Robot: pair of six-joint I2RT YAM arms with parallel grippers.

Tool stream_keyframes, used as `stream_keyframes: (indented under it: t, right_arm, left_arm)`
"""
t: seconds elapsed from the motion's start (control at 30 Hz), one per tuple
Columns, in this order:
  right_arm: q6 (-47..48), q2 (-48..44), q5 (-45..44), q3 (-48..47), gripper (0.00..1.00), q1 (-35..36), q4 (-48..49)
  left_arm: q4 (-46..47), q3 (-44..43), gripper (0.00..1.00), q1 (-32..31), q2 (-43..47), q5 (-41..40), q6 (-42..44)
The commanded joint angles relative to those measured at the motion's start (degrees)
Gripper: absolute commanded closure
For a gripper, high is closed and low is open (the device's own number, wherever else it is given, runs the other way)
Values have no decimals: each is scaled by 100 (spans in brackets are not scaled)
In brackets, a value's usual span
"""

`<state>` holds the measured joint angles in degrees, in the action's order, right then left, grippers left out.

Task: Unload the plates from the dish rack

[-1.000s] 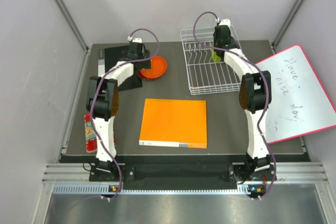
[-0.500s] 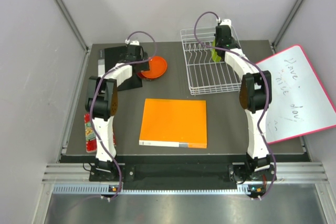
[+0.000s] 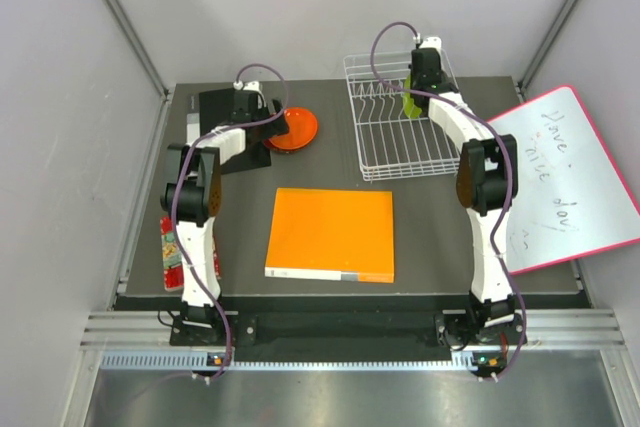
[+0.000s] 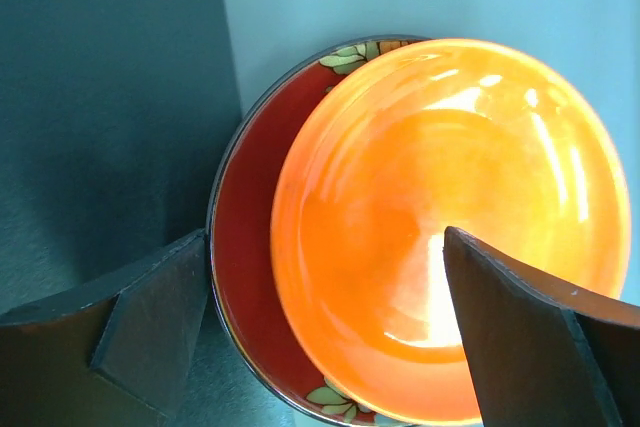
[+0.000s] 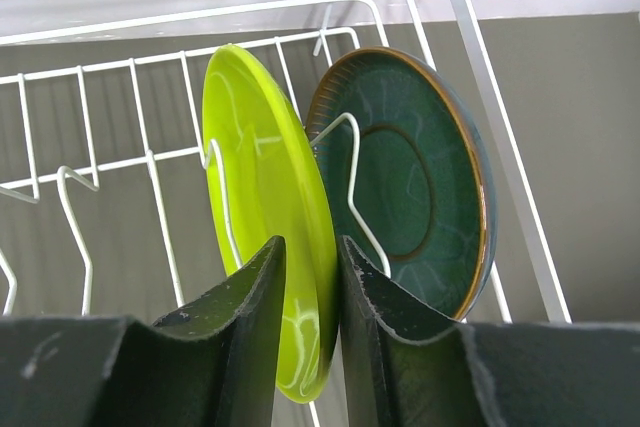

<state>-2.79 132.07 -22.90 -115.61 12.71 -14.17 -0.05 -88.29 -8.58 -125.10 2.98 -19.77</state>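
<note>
The orange plate lies stacked in the dark red patterned plate on the table; both show at the back left in the top view. My left gripper is open and empty, its fingers wide on either side of the stack's near rim. The white wire dish rack stands at the back right. In it the lime green plate and the dark grey-blue plate stand upright between prongs. My right gripper is shut on the lime green plate's rim.
A big flat orange square lies mid-table. A pink-edged whiteboard leans at the right. A black block sits behind the left arm, and a red packet lies at the left edge.
My left gripper has moved only a little and is still at the stacked plates. The right gripper has stayed on the lime green plate in the rack.
</note>
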Motion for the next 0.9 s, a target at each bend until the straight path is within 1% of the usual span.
stream_keyframes:
  t: [0.0, 0.13, 0.2, 0.23, 0.27, 0.3, 0.33, 0.37, 0.4, 0.53, 0.57, 0.67, 0.7, 0.8, 0.83, 0.87]
  right_arm:
    - [-117, 108, 83, -5, 73, -84, 178]
    - [-126, 126, 84, -31, 72, -102, 178]
    - [-126, 126, 75, -23, 72, -93, 187]
    - [-117, 126, 75, -23, 73, -111, 196]
    - [-126, 126, 75, -31, 75, -111, 178]
    - [-117, 100, 66, -40, 85, -102, 178]
    - [-117, 82, 66, -23, 91, -111, 178]
    - [-117, 56, 66, -5, 95, -111, 187]
    - [-91, 21, 48, 4, 98, -111, 196]
    - [-91, -234, -57, 161, 100, -93, 292]
    - [-73, -313, -144, 284, 100, -67, 353]
    - [67, -524, -434, 381, 100, 21, 424]
    - [137, -646, -487, 416, 100, 47, 450]
    - [217, -831, -795, 539, 100, 118, 591]
    - [235, -884, -900, 575, 100, 144, 696]
    - [226, -928, -1145, 679, 100, 205, 810]
  left_arm:
    - [532, 5, 1, 5, -102, 842, -361]
    - [603, -57, 1, 5, -173, 1037, -475]
    - [726, -74, 1, -3, -216, 1326, -493]
    - [700, -92, 1, -3, -234, 1249, -528]
    - [682, -83, 1, 5, -226, 1179, -598]
    - [682, -57, 1, 5, -226, 1143, -607]
    - [647, -91, 1, 5, -226, 1152, -590]
    - [612, -109, 1, 5, -226, 1117, -546]
    - [516, -109, 1, 5, -217, 1038, -528]
    - [218, -109, 1, 5, -94, 502, -335]
    - [147, -118, 1, 5, -33, 145, -221]
    - [-231, -162, 1, 5, 108, -428, -106]
    - [-249, -66, 1, 5, 178, -674, -63]
    - [-38, 328, 1, 5, 556, -974, -45]
    - [118, 347, 1, 5, 626, -1053, -36]
    - [33, 322, 1, 5, 688, -1124, -27]
